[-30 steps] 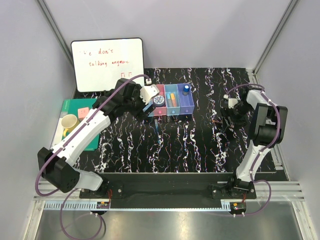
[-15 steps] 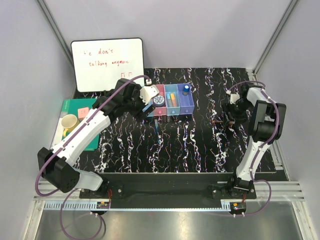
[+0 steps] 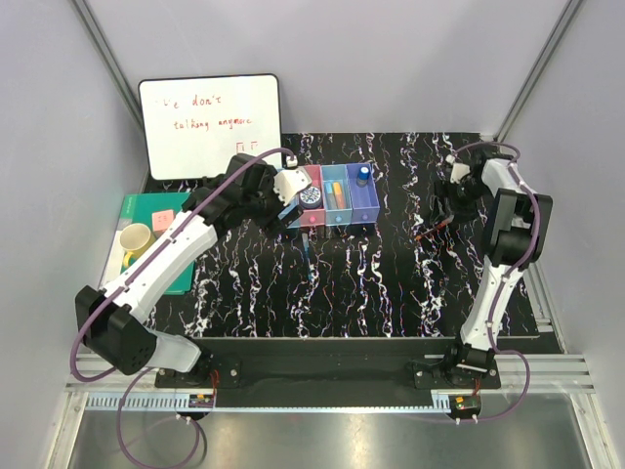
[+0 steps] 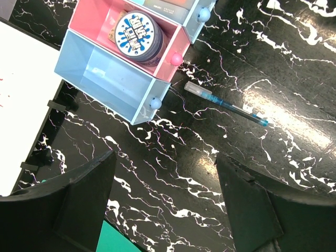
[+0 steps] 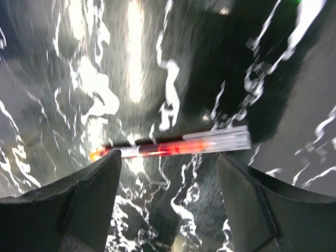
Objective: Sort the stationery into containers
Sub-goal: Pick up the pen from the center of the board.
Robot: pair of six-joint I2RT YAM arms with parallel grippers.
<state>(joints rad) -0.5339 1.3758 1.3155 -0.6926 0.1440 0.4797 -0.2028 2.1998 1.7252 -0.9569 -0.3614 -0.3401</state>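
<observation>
Roughly half done: tape roll [image 4: 135, 34] sits in the pink bin [image 4: 97, 18], blue-capped cylinder [image 3: 363, 175] in the purple-blue bin [image 3: 371, 207], one blue and one yellow-orange marker [image 3: 337, 196] in the light blue bin [image 3: 330, 182] between them, and the end light blue bin [image 4: 105, 79] is empty. Left to sort: blue pen [image 4: 226, 103] on the tabletop [image 4: 173, 173] just beside the bins, and red pen [image 5: 173, 147] well apart on the right side. Left fingers [image 4: 73, 205] are apart and empty near the blue pen; right fingers [image 5: 89, 194] are apart over the red pen, nothing gripped.
</observation>
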